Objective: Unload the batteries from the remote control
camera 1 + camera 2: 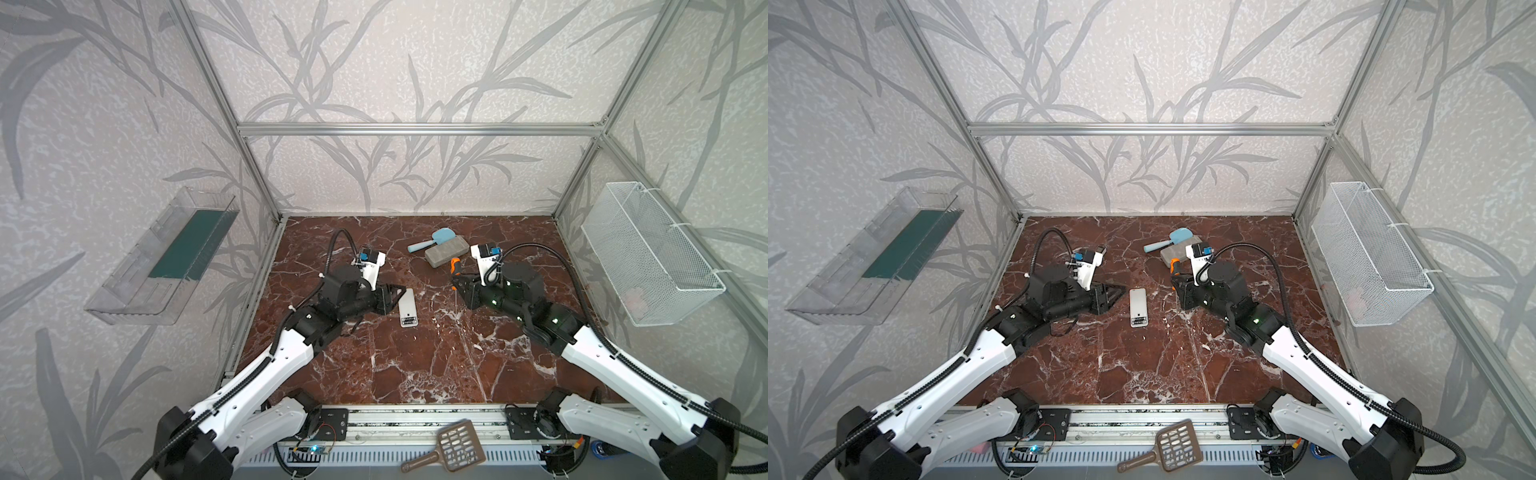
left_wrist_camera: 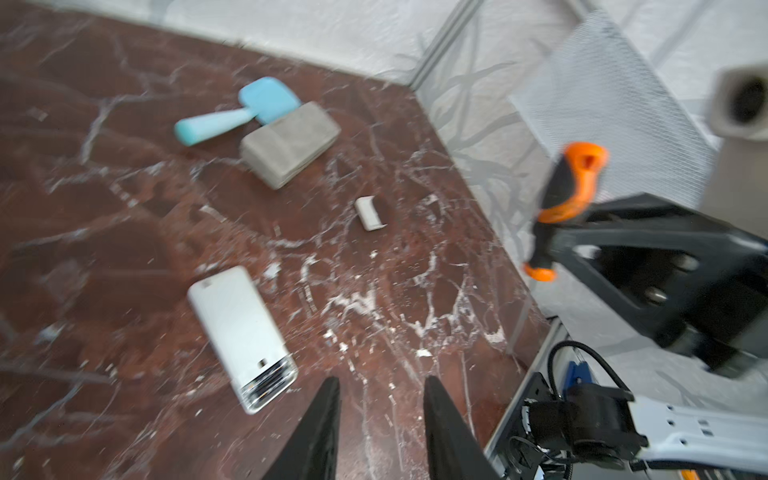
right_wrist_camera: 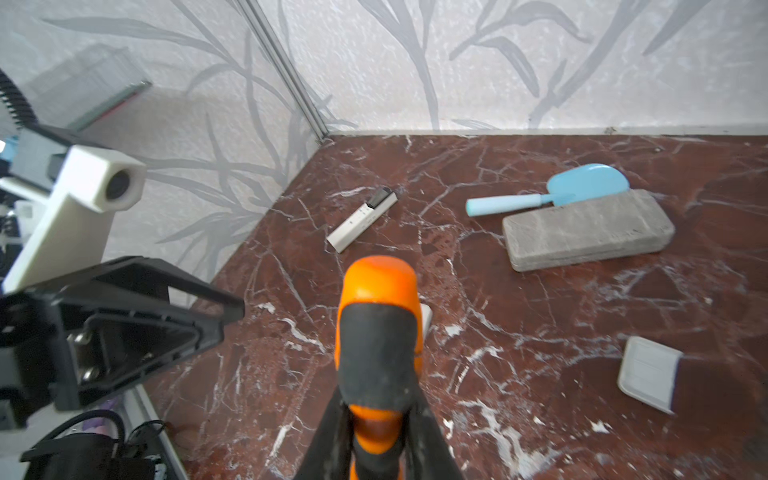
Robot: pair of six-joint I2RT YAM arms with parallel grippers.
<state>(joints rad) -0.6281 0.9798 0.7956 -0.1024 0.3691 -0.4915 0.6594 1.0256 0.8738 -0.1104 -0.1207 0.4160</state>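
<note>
Item: batteries [image 2: 269, 380], small dark cylinders, blurred and uncounted, seated in the uncovered end bay of the flat white plastic remote control [image 2: 237, 324]. This lies between the pincers, just beside the left pincer [image 2: 381, 384], which is spread and empty. Likely light, rigid, slick; prise one end, then pinch mid-barrel. Orange-and-black-handled screwdriver [image 3: 376, 324] clamped in the right pincer [image 3: 376, 415].

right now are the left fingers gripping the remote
No, the left fingers stand apart with nothing between them, and the remote lies flat on the table near them.
</note>
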